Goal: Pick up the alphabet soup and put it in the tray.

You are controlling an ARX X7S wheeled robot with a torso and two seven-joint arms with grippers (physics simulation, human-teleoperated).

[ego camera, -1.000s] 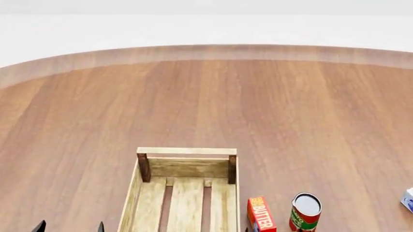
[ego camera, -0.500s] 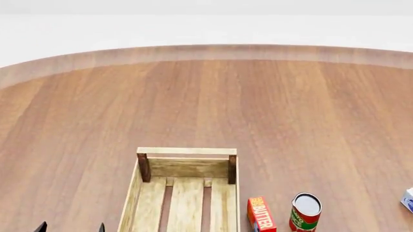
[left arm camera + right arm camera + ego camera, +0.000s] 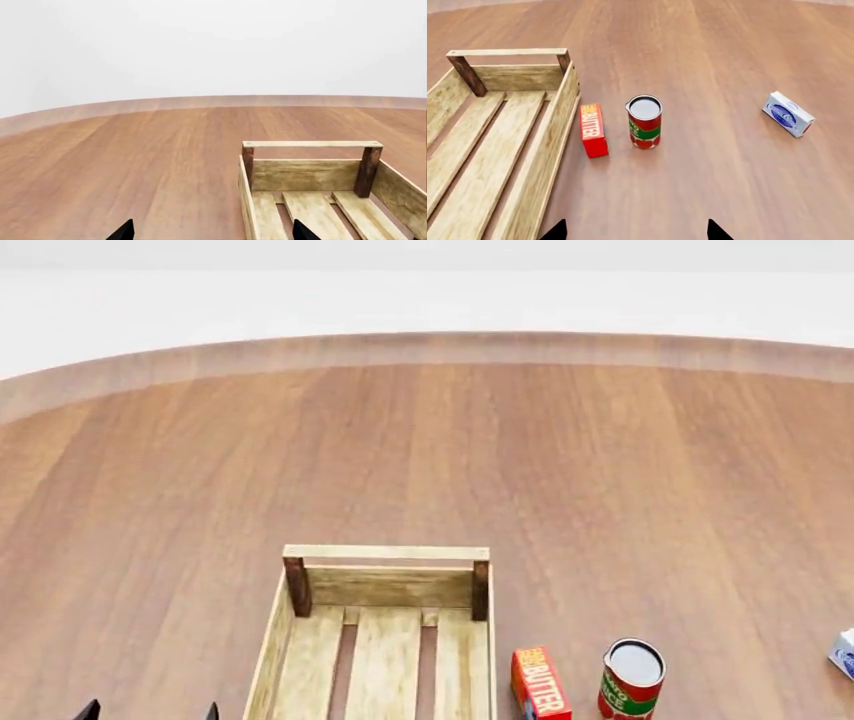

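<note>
The alphabet soup can is out of view in every frame. The tray (image 3: 384, 556) is a light-wood slatted crate with dark corner posts, empty, at the bottom centre of the head view. It also shows in the left wrist view (image 3: 311, 144) and the right wrist view (image 3: 507, 52). My left gripper (image 3: 148, 712) shows only two dark fingertips at the bottom left, just left of the tray; in its wrist view (image 3: 210, 231) the tips stand wide apart and empty. My right gripper (image 3: 635, 231) is open and empty, above bare table beside the tray; it does not show in the head view.
A red butter box (image 3: 541, 684) (image 3: 593, 129) stands right of the tray. A red-and-green labelled can (image 3: 631, 678) (image 3: 644, 121) stands upright next to it. A white-and-blue box (image 3: 788, 114) (image 3: 843, 652) lies farther right. The round wooden table (image 3: 427, 440) extends far ahead.
My left fingertips have sunk slightly lower at the bottom edge of the head view. My right fingertips have moved out of that view at the bottom edge. Nothing else has moved.
</note>
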